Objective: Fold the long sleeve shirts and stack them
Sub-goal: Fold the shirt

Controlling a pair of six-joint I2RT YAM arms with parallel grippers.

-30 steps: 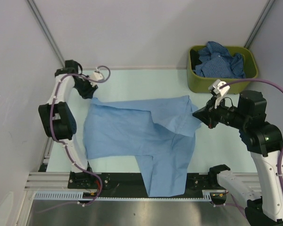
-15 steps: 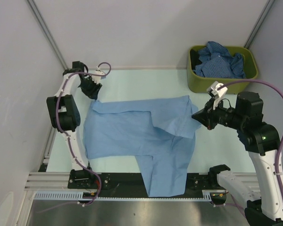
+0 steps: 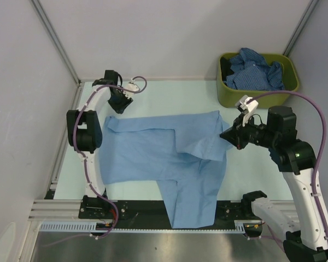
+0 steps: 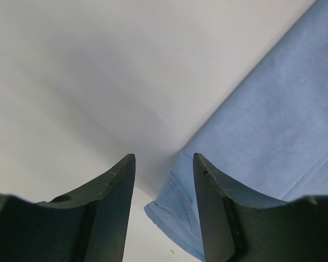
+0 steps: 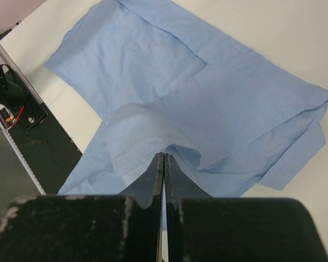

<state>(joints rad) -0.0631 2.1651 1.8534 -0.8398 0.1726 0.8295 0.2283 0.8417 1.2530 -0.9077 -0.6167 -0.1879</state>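
Observation:
A plain light blue long sleeve shirt lies spread flat on the pale table, one part hanging over the near edge. My left gripper hovers at its far left corner, open; in the left wrist view that corner lies on the table below the gap of the gripper, touching neither finger. My right gripper is shut on a pinch of the shirt's right side, lifted into a soft fold at the closed tips of the gripper. Darker blue patterned shirts are heaped in the bin.
An olive-green bin stands at the far right corner of the table. Grey walls close in on the left and at the back. A black rail with both arm bases runs along the near edge.
My left arm has swung right along the far edge and its jaws have widened off the shirt's corner. The right gripper has carried its pinch of cloth slightly down.

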